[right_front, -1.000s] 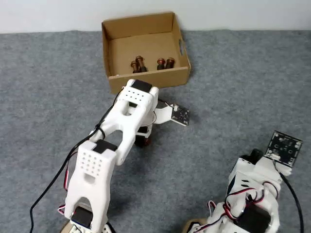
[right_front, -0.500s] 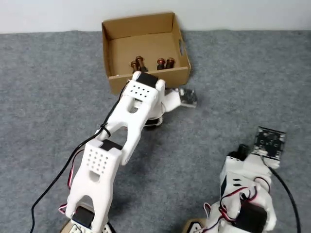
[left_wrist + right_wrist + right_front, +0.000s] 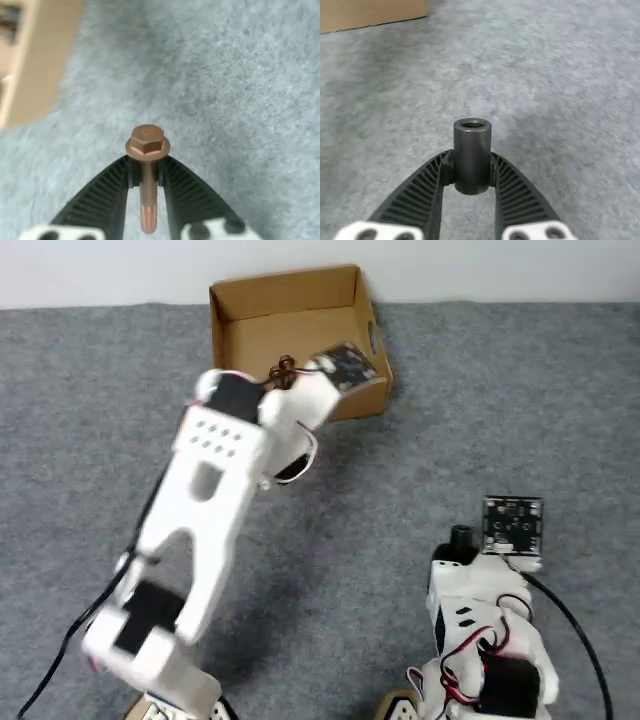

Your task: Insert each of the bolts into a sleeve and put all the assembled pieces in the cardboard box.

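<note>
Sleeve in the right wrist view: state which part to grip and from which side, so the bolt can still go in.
Grip the sleeve across its round outer wall, toward the rear end, from two opposite sides, as the right gripper does. Its open mouth then juts clear of the jaws, free for the bolt.

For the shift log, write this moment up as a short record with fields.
left gripper: shut on copper bolt, hex head past the fingertips
right gripper: shut on dark sleeve, open bore facing outward
cardboard box: on grey carpet, copper bolts inside
assembly: bolt and sleeve not yet joined
</note>
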